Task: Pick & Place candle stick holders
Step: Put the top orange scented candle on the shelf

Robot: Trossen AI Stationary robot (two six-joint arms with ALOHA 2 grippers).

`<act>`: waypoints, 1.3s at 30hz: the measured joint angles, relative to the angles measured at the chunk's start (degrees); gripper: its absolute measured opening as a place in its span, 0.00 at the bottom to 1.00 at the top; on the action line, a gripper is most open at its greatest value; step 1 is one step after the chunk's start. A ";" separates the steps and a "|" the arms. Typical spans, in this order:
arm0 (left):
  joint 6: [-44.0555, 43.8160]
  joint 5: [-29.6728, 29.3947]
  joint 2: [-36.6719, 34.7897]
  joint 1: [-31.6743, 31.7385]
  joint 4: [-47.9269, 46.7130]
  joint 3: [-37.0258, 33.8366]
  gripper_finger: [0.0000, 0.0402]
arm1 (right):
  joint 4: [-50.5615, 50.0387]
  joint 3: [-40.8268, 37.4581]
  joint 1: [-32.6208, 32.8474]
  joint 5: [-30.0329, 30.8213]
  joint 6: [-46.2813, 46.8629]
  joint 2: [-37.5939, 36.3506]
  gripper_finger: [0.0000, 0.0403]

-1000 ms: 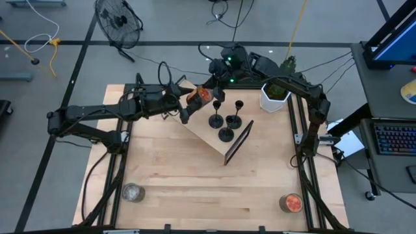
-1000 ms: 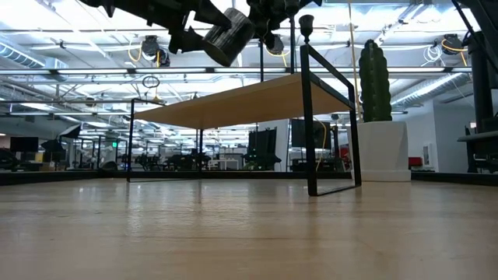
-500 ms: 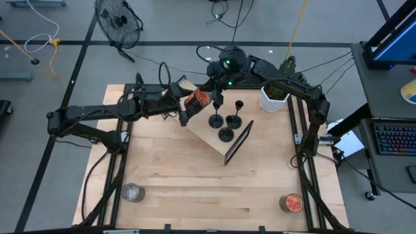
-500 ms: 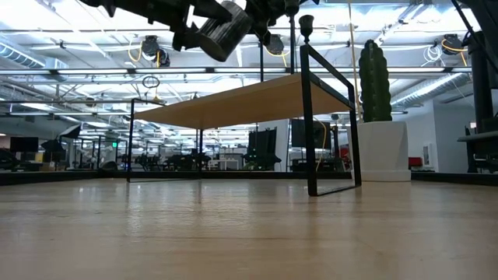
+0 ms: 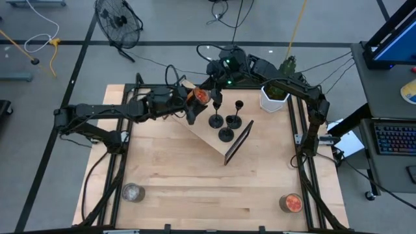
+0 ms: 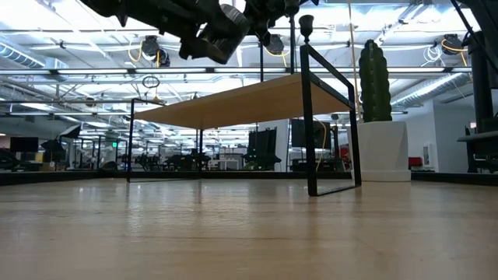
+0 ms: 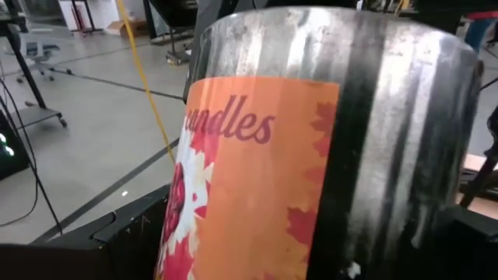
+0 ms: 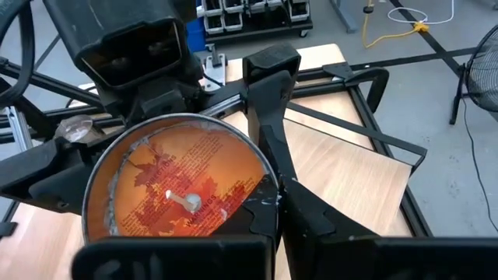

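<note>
My left end effector [image 5: 193,104] is open around a glass candle jar with orange filling and an orange leaf label [image 5: 199,96], held above the back edge of the small raised wooden shelf with black metal legs [image 5: 209,138]. The left wrist view is filled by the jar; the label is cut off at "andles". My right end effector [image 5: 217,91] is clamped on the jar's rim. The three small black candle stick holders [image 5: 225,120] stand on the shelf. Another orange-filled jar [image 5: 292,203] and a silvery-grey glass jar [image 5: 132,192] sit at the light wooden desk's [image 5: 195,188] front corners.
</note>
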 joint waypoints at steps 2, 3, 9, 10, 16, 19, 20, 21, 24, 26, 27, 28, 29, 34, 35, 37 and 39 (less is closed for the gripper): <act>0.00 -0.15 -0.01 -0.02 0.37 0.00 1.00 | 0.22 0.00 0.00 -0.01 0.15 0.00 0.00; 0.00 -0.23 -0.01 0.00 0.33 0.00 1.00 | 0.26 0.00 0.00 -0.01 0.15 0.00 0.00; 2.41 -0.42 -0.67 0.00 0.43 -0.07 0.99 | 0.37 0.04 0.00 -0.11 0.18 -0.02 0.00; 2.00 -0.40 -0.64 0.00 0.41 -0.07 0.99 | 0.24 0.04 0.00 -0.17 0.18 -0.02 0.00; 0.64 -0.28 -0.63 0.00 0.36 -0.07 0.99 | -0.02 0.04 0.00 -0.31 0.31 -0.02 0.00; 0.36 0.28 -0.63 0.00 0.27 -0.07 0.93 | -0.27 0.04 0.00 -0.42 0.43 -0.02 0.00; 0.40 0.55 -0.63 0.00 0.29 -0.07 0.89 | -0.22 0.04 0.00 -0.43 0.50 -0.02 0.00; 0.41 0.60 -0.63 0.00 0.29 -0.07 0.87 | 0.11 -0.05 0.00 -0.46 0.48 -0.02 0.00; 0.23 0.56 -0.63 0.00 -0.14 -0.07 0.87 | 1.56 -1.19 0.00 -0.49 0.45 -0.02 0.01; -0.08 0.56 -0.61 0.00 -0.45 -0.09 0.87 | 1.56 -1.44 0.00 -0.49 0.53 -0.02 0.02; -0.09 0.56 -0.61 0.00 -0.46 -0.09 0.87 | 1.53 -1.44 0.00 -0.49 0.53 -0.02 0.02; -0.09 0.60 -0.61 0.00 -0.31 -0.09 0.87 | 1.55 -1.44 0.00 -0.49 0.55 -0.05 0.02; -0.09 0.65 -0.61 0.00 -0.16 -0.09 0.87 | 1.53 -1.44 0.00 -0.49 0.55 -0.07 0.02; -0.02 0.71 -0.61 0.00 -0.17 -0.09 0.87 | 1.48 -1.46 0.00 -0.51 0.30 -0.09 0.01; 0.14 0.71 -0.61 0.00 -0.20 -0.09 0.87 | 1.58 -1.46 0.00 -0.52 0.21 -0.09 0.01; 0.54 0.56 -0.61 0.00 -0.40 -0.09 0.87 | 1.99 -1.53 0.00 -0.57 0.11 -0.09 0.03; 0.69 -0.24 -0.64 0.00 -0.82 -0.09 0.87 | 2.33 -1.54 0.00 -0.65 0.13 -0.09 0.06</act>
